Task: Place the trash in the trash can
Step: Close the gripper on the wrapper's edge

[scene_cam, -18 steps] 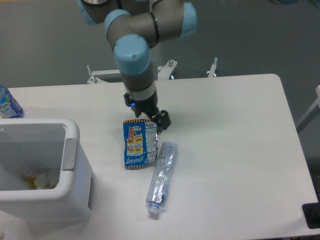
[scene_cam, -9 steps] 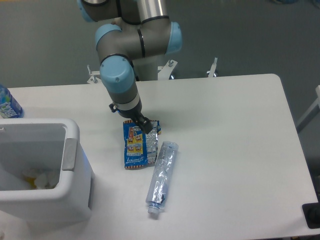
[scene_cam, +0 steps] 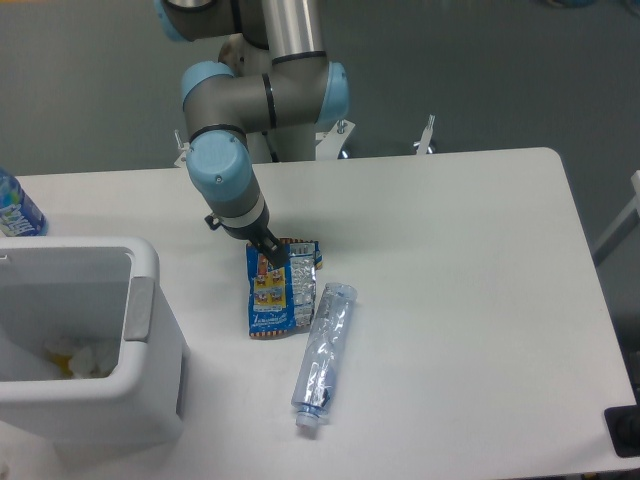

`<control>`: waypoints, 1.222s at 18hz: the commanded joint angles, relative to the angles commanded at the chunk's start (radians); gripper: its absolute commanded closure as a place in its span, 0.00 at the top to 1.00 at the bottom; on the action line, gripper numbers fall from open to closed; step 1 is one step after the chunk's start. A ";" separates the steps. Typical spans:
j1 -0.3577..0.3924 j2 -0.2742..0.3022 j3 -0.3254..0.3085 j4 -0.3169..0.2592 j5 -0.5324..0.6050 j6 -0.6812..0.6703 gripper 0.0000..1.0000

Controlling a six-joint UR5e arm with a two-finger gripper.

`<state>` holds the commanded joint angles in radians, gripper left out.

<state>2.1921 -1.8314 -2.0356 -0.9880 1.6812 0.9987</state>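
Gripper (scene_cam: 272, 257) low on the wrapper's top edge; its fingers are parted.

From my right: water bottle (scene_cam: 14, 208) at the table (scene_cam: 460, 260) edge, then the white trash can (scene_cam: 95, 345) near the front, well apart from the trash. Blue wrapper (scene_cam: 279, 290) lies flat mid-table, crushed clear bottle (scene_cam: 323, 352) just beside it on the left, cap away from me.
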 joint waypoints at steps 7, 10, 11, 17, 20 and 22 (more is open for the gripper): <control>-0.009 -0.038 0.012 0.083 0.012 -0.019 1.00; -0.015 -0.045 0.017 0.083 0.070 -0.020 0.81; -0.015 -0.045 0.017 0.083 0.080 -0.020 0.74; -0.015 -0.042 0.020 0.081 0.137 -0.020 0.24; -0.015 -0.032 0.037 0.066 0.133 -0.015 0.00; -0.015 -0.028 0.046 0.062 0.129 -0.012 0.00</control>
<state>2.1767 -1.8592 -1.9896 -0.9265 1.8101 0.9863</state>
